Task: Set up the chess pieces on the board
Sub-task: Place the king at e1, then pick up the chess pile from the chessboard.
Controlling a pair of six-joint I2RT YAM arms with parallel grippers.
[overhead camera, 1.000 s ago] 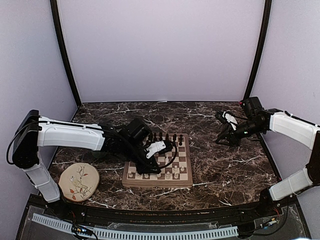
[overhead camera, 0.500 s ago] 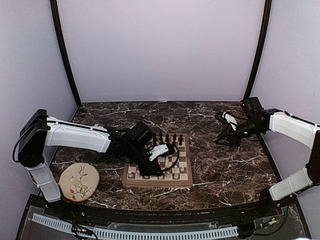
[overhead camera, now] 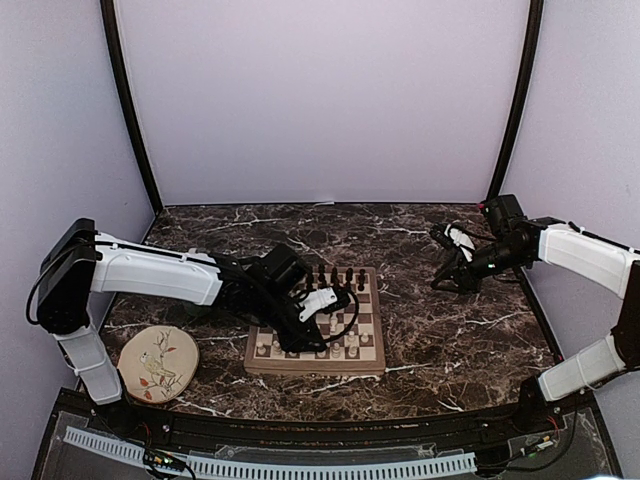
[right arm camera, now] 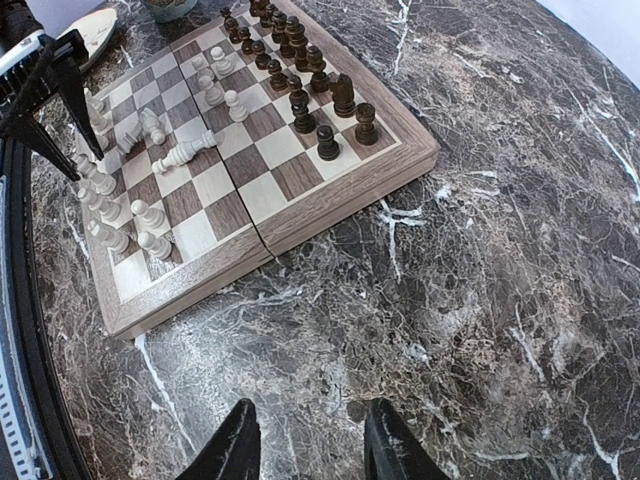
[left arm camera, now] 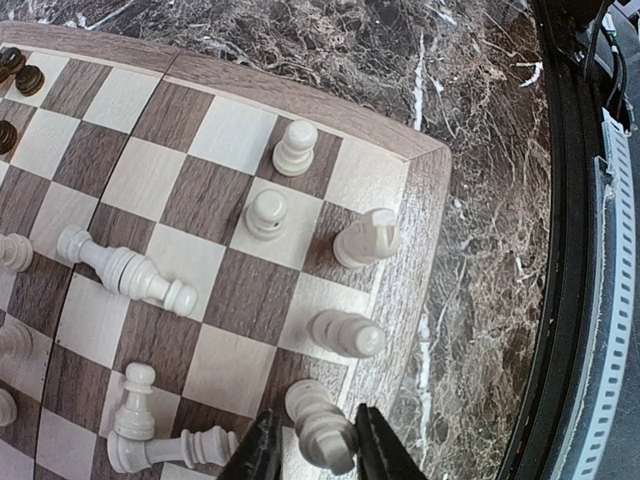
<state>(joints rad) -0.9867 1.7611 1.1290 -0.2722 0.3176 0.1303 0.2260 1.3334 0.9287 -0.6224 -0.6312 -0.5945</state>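
Observation:
The board (overhead camera: 315,364) lies at mid table, also in the left wrist view (left arm camera: 400,200) and right wrist view (right arm camera: 330,215). Dark chess pieces (overhead camera: 335,275) stand along its far rows (right arm camera: 300,60). Cream-white chess pieces (left arm camera: 365,238) stand near the front edge. One white piece (left arm camera: 125,270) lies on its side mid-board, and another (left arm camera: 170,447) lies toppled near the fingers. My left gripper (overhead camera: 298,338) (left arm camera: 315,455) is opening around a white piece (left arm camera: 322,430) that rests on a front-row square. My right gripper (overhead camera: 445,280) (right arm camera: 305,440) is open and empty above bare marble to the right of the board.
A round beige bird-patterned plate (overhead camera: 157,362) lies at the front left of the dark marble table (overhead camera: 450,340). Black frame posts and purple walls enclose the table. A black rail (left arm camera: 575,250) runs along the near edge.
My left arm has shifted toward the board's front right and lowered slightly, then stayed still. The right arm has not moved.

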